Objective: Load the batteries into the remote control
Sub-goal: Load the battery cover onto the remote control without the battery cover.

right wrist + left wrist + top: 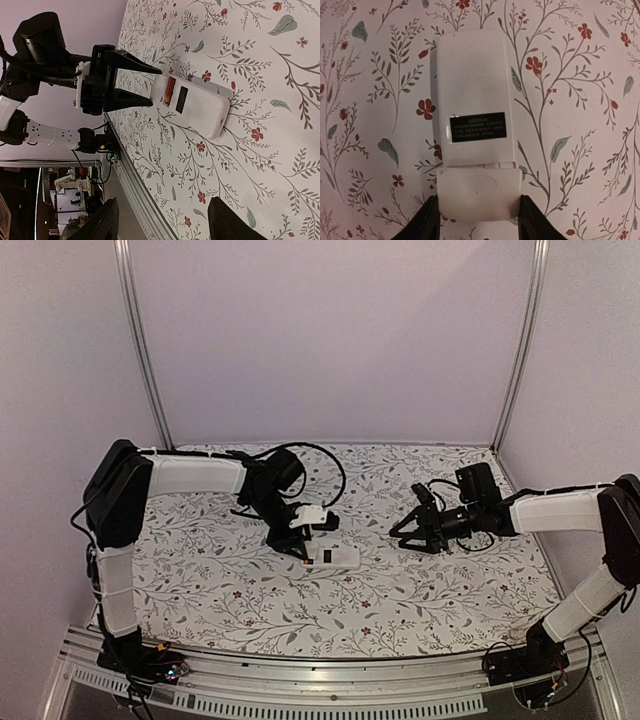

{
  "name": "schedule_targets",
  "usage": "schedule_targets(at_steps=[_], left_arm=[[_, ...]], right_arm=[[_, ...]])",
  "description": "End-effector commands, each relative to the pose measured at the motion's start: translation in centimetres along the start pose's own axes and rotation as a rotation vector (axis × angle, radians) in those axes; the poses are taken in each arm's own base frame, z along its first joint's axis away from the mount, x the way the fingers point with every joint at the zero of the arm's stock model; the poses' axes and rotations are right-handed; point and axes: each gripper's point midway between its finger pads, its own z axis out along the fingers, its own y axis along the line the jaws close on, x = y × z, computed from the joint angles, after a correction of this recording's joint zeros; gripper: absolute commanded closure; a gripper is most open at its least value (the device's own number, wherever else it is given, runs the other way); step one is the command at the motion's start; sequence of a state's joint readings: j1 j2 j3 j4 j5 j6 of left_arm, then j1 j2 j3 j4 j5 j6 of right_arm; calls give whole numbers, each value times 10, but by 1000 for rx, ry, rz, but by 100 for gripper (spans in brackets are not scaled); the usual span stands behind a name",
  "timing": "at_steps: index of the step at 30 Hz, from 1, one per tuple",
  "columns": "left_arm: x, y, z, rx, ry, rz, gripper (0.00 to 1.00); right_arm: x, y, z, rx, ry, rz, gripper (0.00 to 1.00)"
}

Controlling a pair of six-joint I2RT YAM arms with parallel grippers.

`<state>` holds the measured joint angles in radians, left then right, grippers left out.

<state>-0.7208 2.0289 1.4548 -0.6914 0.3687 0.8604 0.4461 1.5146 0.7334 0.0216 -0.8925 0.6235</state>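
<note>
The white remote control (pixel 472 95) lies back up on the flowered table, a black label on its back; it also shows in the top view (pixel 338 558). My left gripper (pixel 479 199) is shut on the thin white cover piece (pixel 480 185) at the remote's near end, over the battery recess. In the right wrist view the orange-red battery (pixel 170 90) shows in the recess of the remote (pixel 197 107), beside the left gripper (pixel 150 86). The black battery is hidden. My right gripper (pixel 408 531) hangs open and empty to the right of the remote.
The flowered table cloth (pixel 440 590) covers the whole work surface. A metal rail (pixel 330 678) runs along the near edge. White walls with metal posts (pixel 140 340) close the back and sides.
</note>
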Motion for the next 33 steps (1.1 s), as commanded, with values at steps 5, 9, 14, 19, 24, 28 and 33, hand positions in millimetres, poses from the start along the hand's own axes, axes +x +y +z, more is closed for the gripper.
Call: schedule_targets(at_steps=[5, 9, 14, 19, 24, 28, 33], left_arm=[[7, -10, 13, 53, 42, -8, 58], [13, -8, 18, 39, 61, -19, 57], [16, 0, 22, 8, 79, -41, 56], [18, 3, 24, -2, 88, -53, 55], [13, 5, 24, -8, 70, -66, 53], [8, 4, 23, -7, 59, -63, 53], [2, 3, 21, 0, 48, -63, 52]], right_arm=[[-4, 3, 5, -10, 15, -19, 39], [-3, 1, 6, -9, 19, -16, 39], [-2, 2, 6, -11, 21, -18, 39], [-1, 2, 6, -12, 22, -18, 39], [-1, 2, 6, -12, 23, -17, 39], [-1, 1, 6, -11, 24, -16, 39], [0, 1, 6, -10, 25, -15, 40]])
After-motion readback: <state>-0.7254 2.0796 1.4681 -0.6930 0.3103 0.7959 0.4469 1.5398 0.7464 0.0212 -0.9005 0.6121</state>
